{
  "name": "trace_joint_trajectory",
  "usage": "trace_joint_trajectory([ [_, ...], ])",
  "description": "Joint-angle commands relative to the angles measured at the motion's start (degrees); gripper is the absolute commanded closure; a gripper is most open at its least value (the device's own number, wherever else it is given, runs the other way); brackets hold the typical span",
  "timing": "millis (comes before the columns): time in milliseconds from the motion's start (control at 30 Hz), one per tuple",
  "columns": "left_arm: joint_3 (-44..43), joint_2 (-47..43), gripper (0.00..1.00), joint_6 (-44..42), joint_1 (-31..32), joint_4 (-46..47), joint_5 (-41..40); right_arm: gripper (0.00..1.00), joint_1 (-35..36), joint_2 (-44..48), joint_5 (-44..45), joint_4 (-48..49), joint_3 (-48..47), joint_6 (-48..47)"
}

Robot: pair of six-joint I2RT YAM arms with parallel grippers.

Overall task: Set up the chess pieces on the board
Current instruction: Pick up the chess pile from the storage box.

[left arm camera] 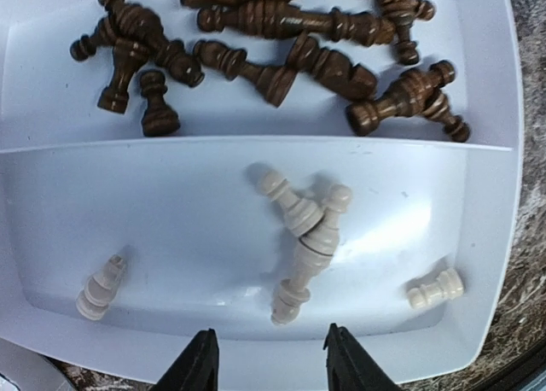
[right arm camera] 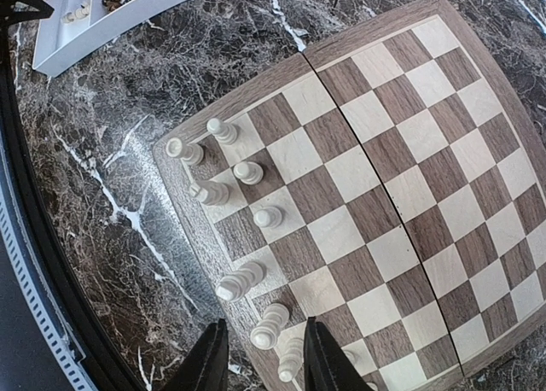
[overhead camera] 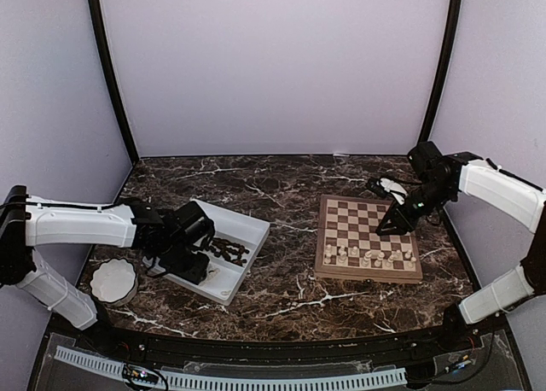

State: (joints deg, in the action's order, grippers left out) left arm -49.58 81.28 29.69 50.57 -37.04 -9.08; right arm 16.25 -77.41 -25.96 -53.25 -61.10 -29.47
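The board (overhead camera: 368,229) lies right of centre, with several cream chess pieces (overhead camera: 367,256) in its two near rows. My right gripper (overhead camera: 395,224) hovers over the board's right side. In the right wrist view it (right arm camera: 264,324) is open above the board (right arm camera: 384,152) and straddles two standing cream pieces (right arm camera: 271,325) near the edge. My left gripper (overhead camera: 194,267) hangs over the white tray (overhead camera: 247,229). Its fingers (left arm camera: 270,329) are open and empty over the near rim, just short of three cream pieces (left arm camera: 309,237) lying together. Dark pieces (left arm camera: 273,41) lie heaped in the far compartment.
A white scalloped bowl (overhead camera: 113,280) sits at the near left beside the left arm. Two more cream pieces (left arm camera: 100,287) lie loose in the tray's near compartment (left arm camera: 171,203). Dark marble table (overhead camera: 290,195) surrounds tray and board. The tray's corner (right arm camera: 102,24) shows in the right wrist view.
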Motion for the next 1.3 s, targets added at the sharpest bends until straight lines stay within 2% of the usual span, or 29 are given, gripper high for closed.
trace_joint_trajectory([
  [0, 2.1, 1.66, 0.57, -0.78, -2.17, -0.18, 3.2, 0.68, 0.35, -0.53, -1.77, 1.18, -1.78, 0.81],
  [133, 1.65, 4.5, 0.61, -4.3, -3.07, 2.46, 4.1, 0.68, 0.34, -0.49, -1.62, 1.15, -1.83, 0.91],
  [533, -0.08, 10.54, 0.65, -9.33, -3.35, 5.14, 7.28, 0.68, 0.36, -1.31, -1.1, 1.67, -1.47, 0.93],
  [600, -0.46, 11.42, 0.67, -9.76, -3.29, 4.97, 7.39, 0.68, 0.36, -1.59, -1.2, 1.71, -1.68, 1.0],
  [700, -0.68, 11.79, 0.77, -10.6, -3.32, 4.87, 8.13, 0.68, 0.28, -2.03, -1.5, 1.71, -2.12, 0.93],
  [800, -0.57, 9.52, 0.84, -11.38, -3.31, 4.46, 8.95, 0.68, 0.45, -2.49, -1.87, 1.57, -2.8, 0.78],
  [967, -0.11, 2.85, 0.89, -12.81, -3.28, 2.28, 8.98, 0.68, 2.69, -4.34, -3.03, 1.57, -6.31, 0.32],
  [1100, 2.16, -3.65, 0.9, -15.01, -3.35, 4.69, 14.98, 0.69, 8.2, -8.31, -3.78, 1.76, -11.82, 0.4],
  [1267, 4.84, -10.79, 0.9, -15.14, -3.14, 8.25, 18.44, 0.69, 14.49, -17.65, -12.79, 1.77, -22.37, 4.19],
])
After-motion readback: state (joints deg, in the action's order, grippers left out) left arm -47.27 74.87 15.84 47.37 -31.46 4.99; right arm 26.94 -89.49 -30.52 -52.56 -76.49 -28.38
